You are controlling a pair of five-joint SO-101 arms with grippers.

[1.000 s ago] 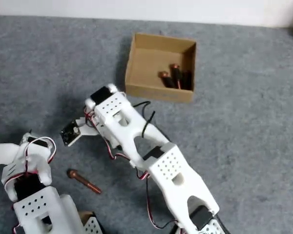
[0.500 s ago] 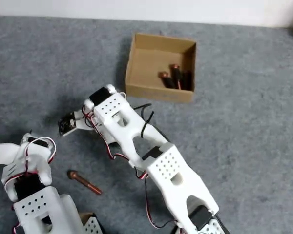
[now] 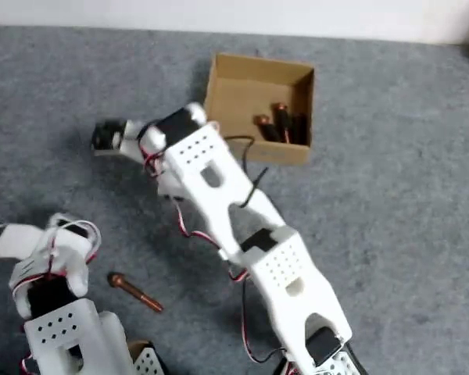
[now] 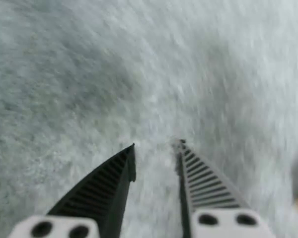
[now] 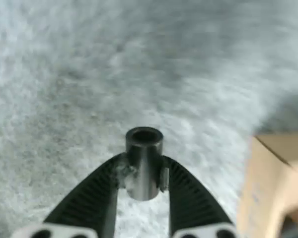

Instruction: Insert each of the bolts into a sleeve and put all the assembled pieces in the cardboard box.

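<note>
My right gripper [image 5: 143,167] is shut on a dark, short metal sleeve [image 5: 144,157], held upright with its bore showing. From above, that gripper [image 3: 109,137] hangs over the carpet left of the cardboard box [image 3: 219,94], the sleeve [image 3: 102,134] dark at its tip. Inside the box lie assembled pieces [image 3: 280,121] with copper heads. A copper bolt [image 3: 134,291] lies on the carpet near the front left, beside my left arm [image 3: 51,269]. My left gripper [image 4: 156,148] stands open over bare carpet with nothing between its fingers.
Grey carpet [image 3: 391,203] covers the whole table. A corner of the cardboard box [image 5: 275,183] is close beside the held sleeve. The right arm [image 3: 242,226] stretches diagonally across the middle, its cables hanging loose.
The right arm has swung the sleeve away from the front and up toward the far left, beside the box. The left arm has shifted slightly to the right.
</note>
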